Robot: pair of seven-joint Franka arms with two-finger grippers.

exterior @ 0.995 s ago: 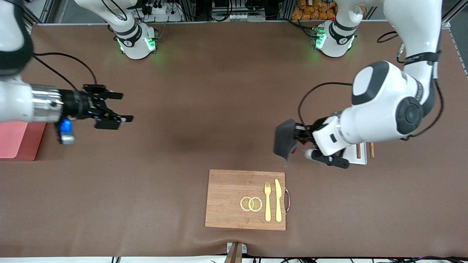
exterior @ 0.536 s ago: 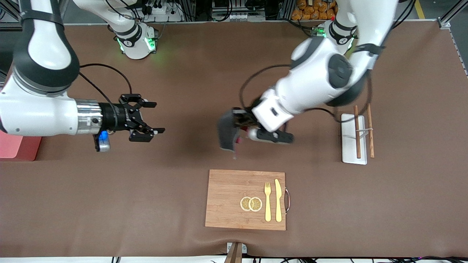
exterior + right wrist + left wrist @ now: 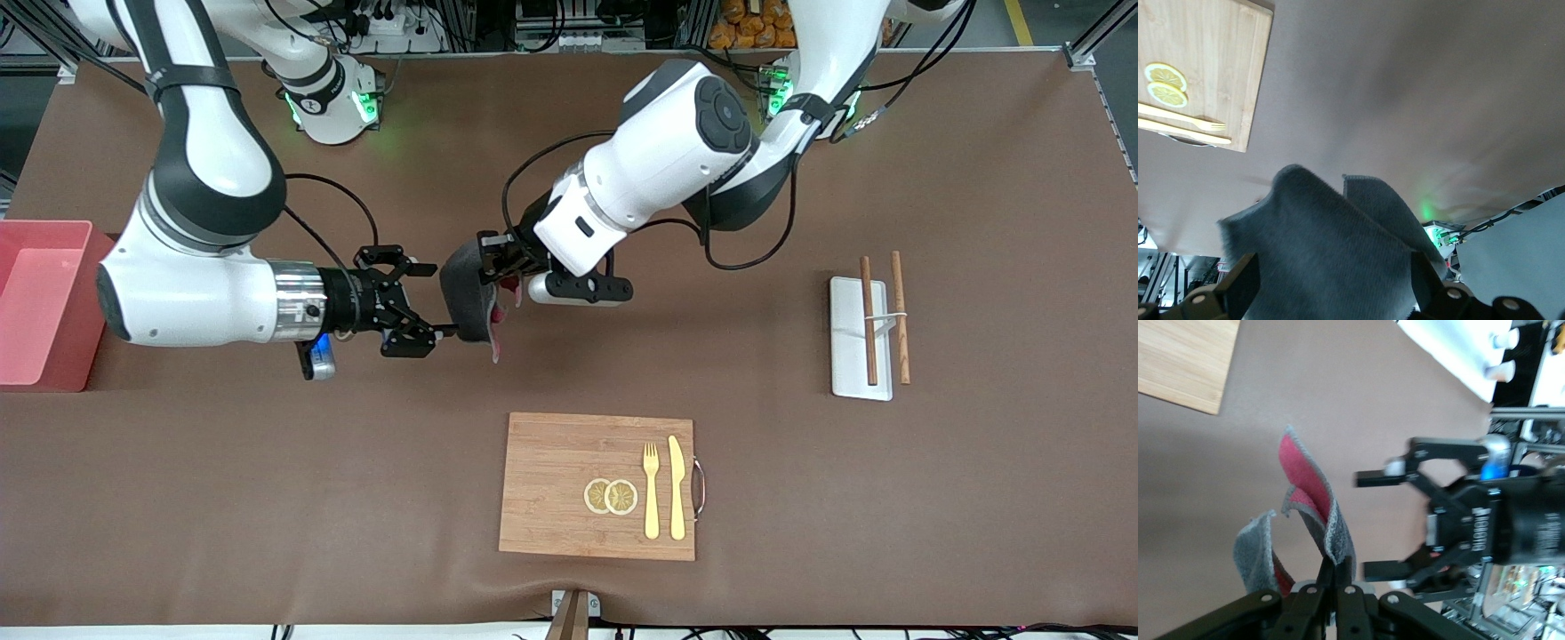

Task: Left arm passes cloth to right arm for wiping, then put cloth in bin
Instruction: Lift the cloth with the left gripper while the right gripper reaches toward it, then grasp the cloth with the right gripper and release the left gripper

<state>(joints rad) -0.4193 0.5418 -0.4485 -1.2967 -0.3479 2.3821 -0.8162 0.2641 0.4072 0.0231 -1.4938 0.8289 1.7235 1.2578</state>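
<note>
My left tool, a black two-finger clamp carrying a pale grey camera bar, is closed tight on the small soft dark grey cloth with a bright pink reverse face. The cloth hangs from it in the air over the bare brown surface, its grey face turned toward my right tool and its pink face showing along the folds in the left wrist view, where my two left fingers meet on the cloth's upper edge.

My right tool, the black claw on the shiny silver wrist with a small blue part, hovers over the same stretch of surface at the cloth's 9 o'clock in the front view. Its fingers stand spread wide apart and grip nothing. The lower finger's tip reaches just to the grey face of the cloth; whether it touches I cannot tell. In the right wrist view the grey cloth fills the gap between the two right fingers.

The pink rectangular plastic bin sits at the right arm's end of the surface, well apart from the cloth. The wooden cutting board lies at the cloth's 5 o'clock, nearer the front camera.
</note>
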